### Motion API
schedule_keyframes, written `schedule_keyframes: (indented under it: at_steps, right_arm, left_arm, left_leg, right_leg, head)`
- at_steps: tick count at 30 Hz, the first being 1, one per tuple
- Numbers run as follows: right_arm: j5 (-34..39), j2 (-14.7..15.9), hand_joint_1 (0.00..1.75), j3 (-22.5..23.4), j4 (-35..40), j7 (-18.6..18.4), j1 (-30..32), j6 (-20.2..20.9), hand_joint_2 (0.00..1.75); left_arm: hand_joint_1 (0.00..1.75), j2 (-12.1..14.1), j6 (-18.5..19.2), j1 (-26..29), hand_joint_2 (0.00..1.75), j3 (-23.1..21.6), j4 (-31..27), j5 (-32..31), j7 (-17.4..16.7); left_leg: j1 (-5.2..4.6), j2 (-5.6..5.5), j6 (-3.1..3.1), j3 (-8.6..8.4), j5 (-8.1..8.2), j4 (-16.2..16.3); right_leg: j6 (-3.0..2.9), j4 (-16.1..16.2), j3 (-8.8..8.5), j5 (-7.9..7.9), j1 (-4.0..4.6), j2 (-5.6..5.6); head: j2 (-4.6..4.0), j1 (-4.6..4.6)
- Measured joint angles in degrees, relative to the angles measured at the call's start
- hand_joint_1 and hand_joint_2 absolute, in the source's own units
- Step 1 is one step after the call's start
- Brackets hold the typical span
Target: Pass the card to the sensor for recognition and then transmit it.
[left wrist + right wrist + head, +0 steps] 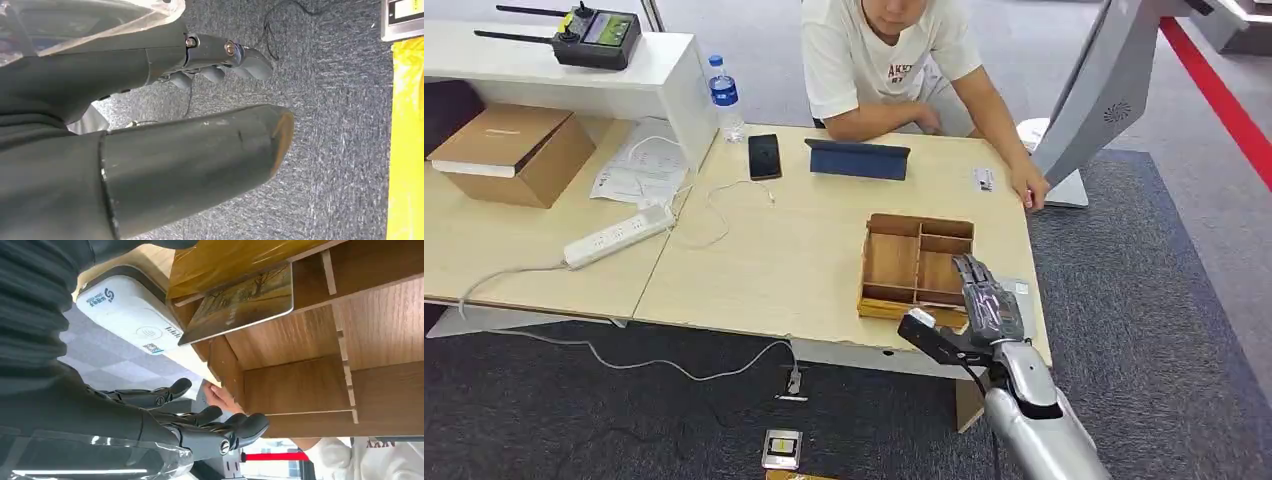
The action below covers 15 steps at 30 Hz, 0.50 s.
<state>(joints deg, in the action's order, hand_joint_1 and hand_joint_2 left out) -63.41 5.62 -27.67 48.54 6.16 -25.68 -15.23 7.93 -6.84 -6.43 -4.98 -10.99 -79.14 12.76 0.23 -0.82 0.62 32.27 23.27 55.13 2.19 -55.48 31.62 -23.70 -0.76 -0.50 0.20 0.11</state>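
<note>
Pick-up step pending: right hand (986, 305), fingers spread and empty, hovers at lower right by the tray (916, 262) holding the card (240, 302); next, grasp it for the reader (127, 315).

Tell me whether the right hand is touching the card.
Apart. The right wrist view shows the right hand with fingers spread and bare wood between them and the card, which leans in the wooden tray.

Head cam: high, facing fwd/down over the surface (764, 270), mid-range. R wrist cam: close behind right hand (200, 425), facing the wooden tray (310, 385), shared w/ head view. L wrist cam: close, looking down at carpet (330, 150).
</note>
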Motion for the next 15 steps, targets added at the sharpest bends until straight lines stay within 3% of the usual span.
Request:
schedule_keyframes:
  at_steps: [15]
  right_arm:
    - [1.38, -0.46, 0.00, 0.52, 0.00, 0.87, 0.02, 0.15, 1.75]
  left_arm:
    - [0.00, -0.02, -0.52, 0.01, 0.00, -0.11, 0.00, -0.48, 0.20]
  left_leg:
    - [0.00, 0.00, 0.00, 0.00, 0.00, 0.00]
  right_leg:
    - [0.00, 0.00, 0.00, 0.00, 0.00, 0.00]
  head:
    - [0.00, 0.00]
